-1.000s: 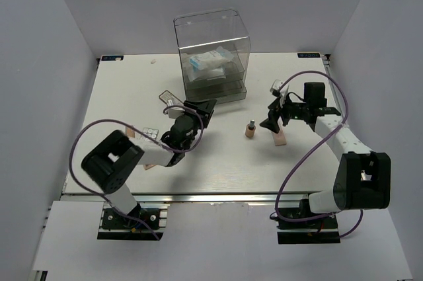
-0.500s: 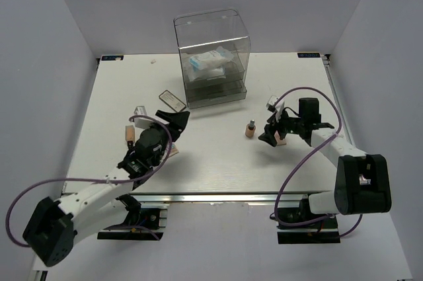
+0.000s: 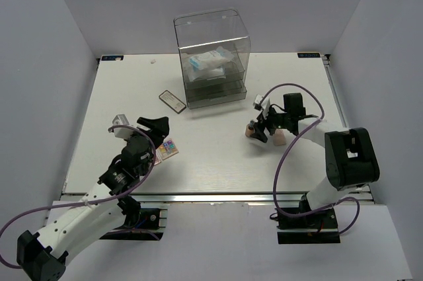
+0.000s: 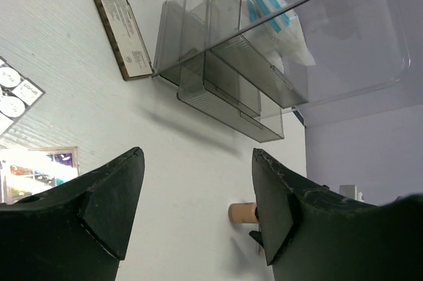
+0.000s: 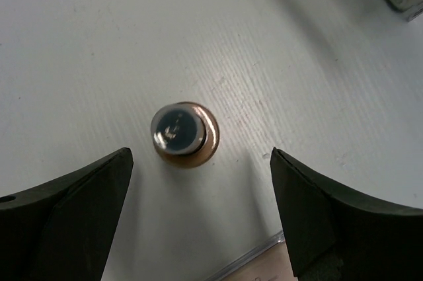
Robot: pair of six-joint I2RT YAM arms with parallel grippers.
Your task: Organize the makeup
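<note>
Bright, even light falls from overhead onto the white table (image 3: pixel 218 155), so shadows under the arms are faint and soft-edged. The clear box (image 3: pixel 211 36) catches pale glints along its top edges. Seen from the left wrist, the palette (image 4: pixel 36 165) is washed out by glare. From the right wrist, the bottle (image 5: pixel 183 132) is sharp and its cap glints, while the dark fingers (image 5: pixel 66 215) blur.

Left gripper (image 4: pixel 198 188) open above table; dark-framed case (image 4: pixel 123 33) touching acrylic box (image 4: pixel 264 49).

Brown bottle (image 5: pixel 183 134), multicoloured palette (image 3: pixel 168 149)
</note>
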